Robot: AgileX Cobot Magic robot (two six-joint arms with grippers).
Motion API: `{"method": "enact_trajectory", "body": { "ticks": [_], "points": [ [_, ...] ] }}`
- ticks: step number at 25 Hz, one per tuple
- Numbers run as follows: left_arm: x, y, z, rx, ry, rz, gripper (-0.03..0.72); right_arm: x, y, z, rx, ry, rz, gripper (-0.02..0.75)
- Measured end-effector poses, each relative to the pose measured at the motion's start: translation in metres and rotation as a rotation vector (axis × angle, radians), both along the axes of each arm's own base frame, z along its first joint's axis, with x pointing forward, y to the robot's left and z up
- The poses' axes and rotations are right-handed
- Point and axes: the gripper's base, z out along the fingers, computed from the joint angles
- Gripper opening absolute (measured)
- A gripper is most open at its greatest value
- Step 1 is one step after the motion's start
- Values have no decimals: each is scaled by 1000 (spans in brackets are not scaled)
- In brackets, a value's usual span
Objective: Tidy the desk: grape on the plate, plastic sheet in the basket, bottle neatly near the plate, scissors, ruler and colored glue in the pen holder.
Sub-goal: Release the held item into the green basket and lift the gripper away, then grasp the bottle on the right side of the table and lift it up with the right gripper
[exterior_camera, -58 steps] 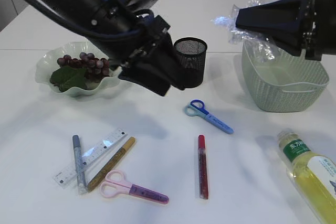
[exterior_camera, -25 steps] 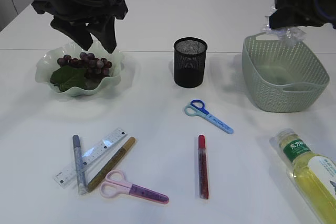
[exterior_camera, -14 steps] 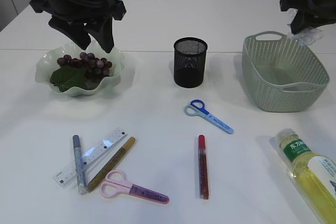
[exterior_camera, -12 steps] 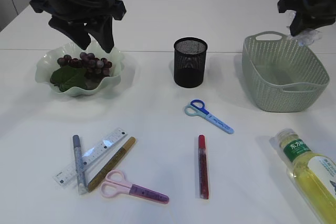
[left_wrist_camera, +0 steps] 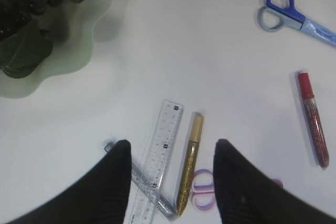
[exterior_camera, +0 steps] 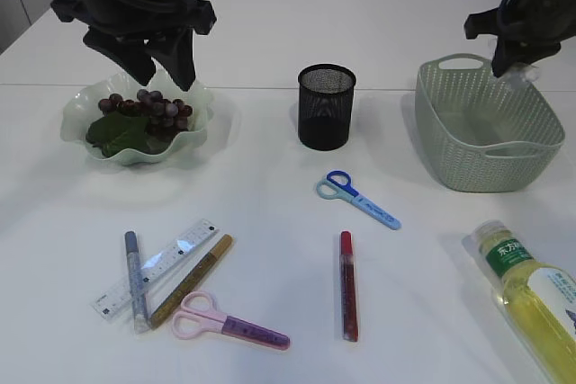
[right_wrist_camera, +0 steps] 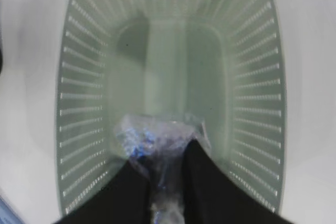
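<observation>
Right gripper (right_wrist_camera: 167, 182) pinches the crumpled plastic sheet (right_wrist_camera: 157, 137) over the basket (right_wrist_camera: 252, 103) (poised for dropping); left gripper (left_wrist_camera: 170, 177) hangs spread, empty

The plate (exterior_camera: 135, 132) sits at the upper left with grapes (exterior_camera: 148, 107) in it. The cup (exterior_camera: 325, 106) stands in the middle top. The basket (exterior_camera: 486, 128) is upper right. The bottle (exterior_camera: 531, 294) lies lower right.
</observation>
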Motion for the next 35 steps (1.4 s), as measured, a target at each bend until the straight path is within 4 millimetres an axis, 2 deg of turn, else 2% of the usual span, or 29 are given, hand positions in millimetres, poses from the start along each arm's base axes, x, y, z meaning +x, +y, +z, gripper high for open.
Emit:
{"method": "enact_trajectory", "body": {
  "ticks": [2,4,7,10,16,19,23,27,30,35],
  "points": [
    [0,0,0,0,0,0,372,1,0,-4,4,10,-10,157],
    [0,0,0,0,0,0,372,3,0,-8,8,18,-18,255],
    [0,0,0,0,0,0,372,4,0,-10,10,19,-28,464],
    [0,0,0,0,0,0,372,4,-1,-10,8,18,-32,566],
    [0,0,0,0,0,0,372,1,-2,-5,-2,67,-36,579],
    [0,0,0,0,0,0,372,-3,-2,9,-2,117,-44,578],
    [0,0,0,0,0,0,372,-3,0,26,24,82,-44,578],
    [0,0,0,0,0,0,372,-11,3,39,53,62,-42,578],
    [0,0,0,1,2,0,372,-28,4,49,61,66,-41,578],
    [0,0,0,1,2,0,372,-81,6,63,76,98,-41,577]
  ]
}}
